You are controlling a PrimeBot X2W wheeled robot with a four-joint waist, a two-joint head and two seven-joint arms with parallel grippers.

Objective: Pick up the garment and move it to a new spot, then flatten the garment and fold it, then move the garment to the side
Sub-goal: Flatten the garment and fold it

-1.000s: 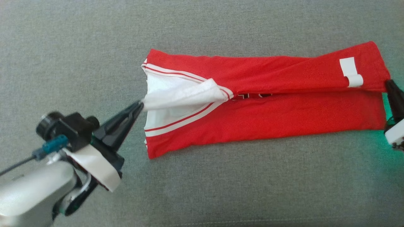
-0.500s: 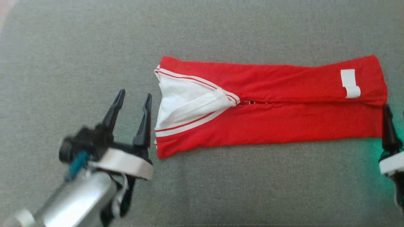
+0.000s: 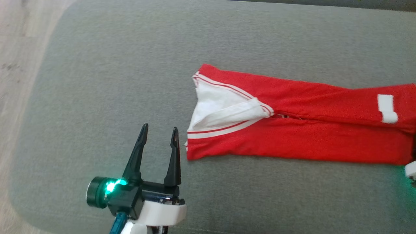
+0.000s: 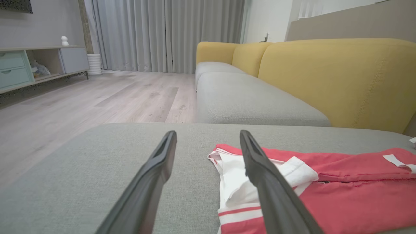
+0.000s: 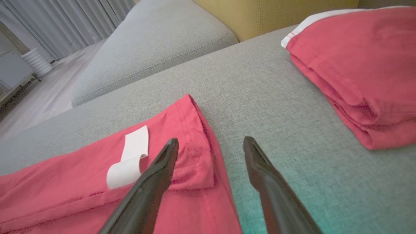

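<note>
**Spotter:** Head view first. What can't you make out?

**Operator:** The garment (image 3: 292, 130) runs off the right edge, so I lose its far end. Of the right arm I get just a white casing (image 3: 410, 169) there. The left gripper (image 3: 160, 127) has its fingers spread and holds nothing. It sits just beside the collar end, not touching. I have open grey cushion (image 3: 97, 81) to its left as far as the rounded edge, then wood floor (image 3: 16, 48).

**Spotter:** Left wrist view?

**Operator:** The finger on that view's right covers part of the white collar. The red cloth lies flat beyond it, and the gap between the fingers looks onto cushion and part of the collar end. A yellow backrest (image 4: 325, 81) closes the far side.

**Spotter:** Right wrist view?

**Operator:** The right gripper (image 5: 211, 141) is spread too, gripping nothing. One finger overlaps the hem by the white label (image 5: 135, 146), though I can't tell whether it touches. The other is over cushion. A second folded red pile (image 5: 357, 65) sits apart, cut off by the frame.
</note>
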